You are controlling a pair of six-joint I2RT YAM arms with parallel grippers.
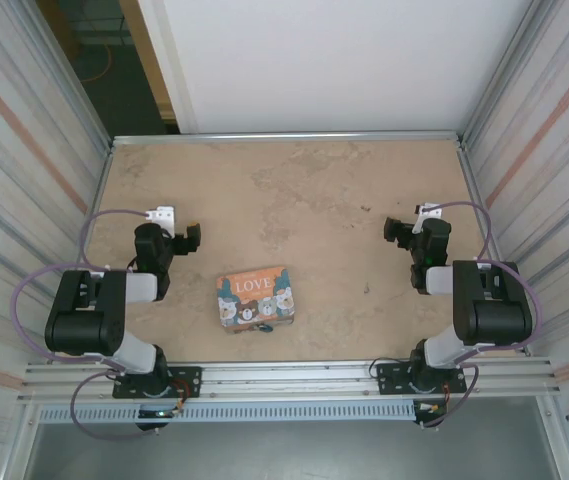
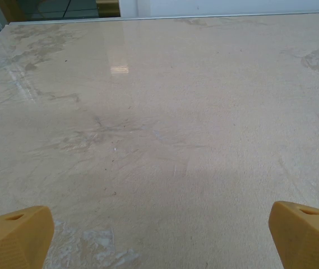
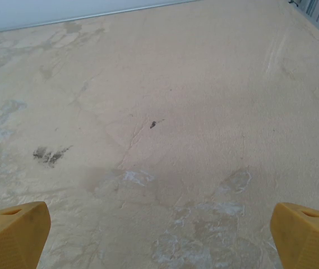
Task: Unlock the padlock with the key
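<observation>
A: What's on the tabletop (image 1: 314,190)?

B: "LOVE" tin (image 1: 255,298) w/ cartoon bears, lying flat near the front edge, btwn the two arms, closer to the left one. Padlock (image 1: 263,326): tiny dark-teal bit touching the tin's near side, too small to read more. Key: can't make it out.

A: Anything in the way?

B: Bare tabletop btwn each gripper and the tin. One dark speck (image 1: 367,291) right of the tin. Corrugated metal walls (image 1: 24,150) L & R, white panel (image 1: 334,60) at the far end.

A: Arms?

B: Both folded, elbows back over their bases, wrists fwd. Left gripper (image 1: 192,237) sits beyond the tin and to its left, aimed inward. Right gripper (image 1: 396,232) is well apart on the other side, also aimed inward.

A: Fingers?

B: Left wrist cam: orange fingers (image 2: 13,235) spread wide over bare tabletop. Right wrist cam: fingers (image 3: 305,238) also wide apart, stained tabletop beneath.
</observation>
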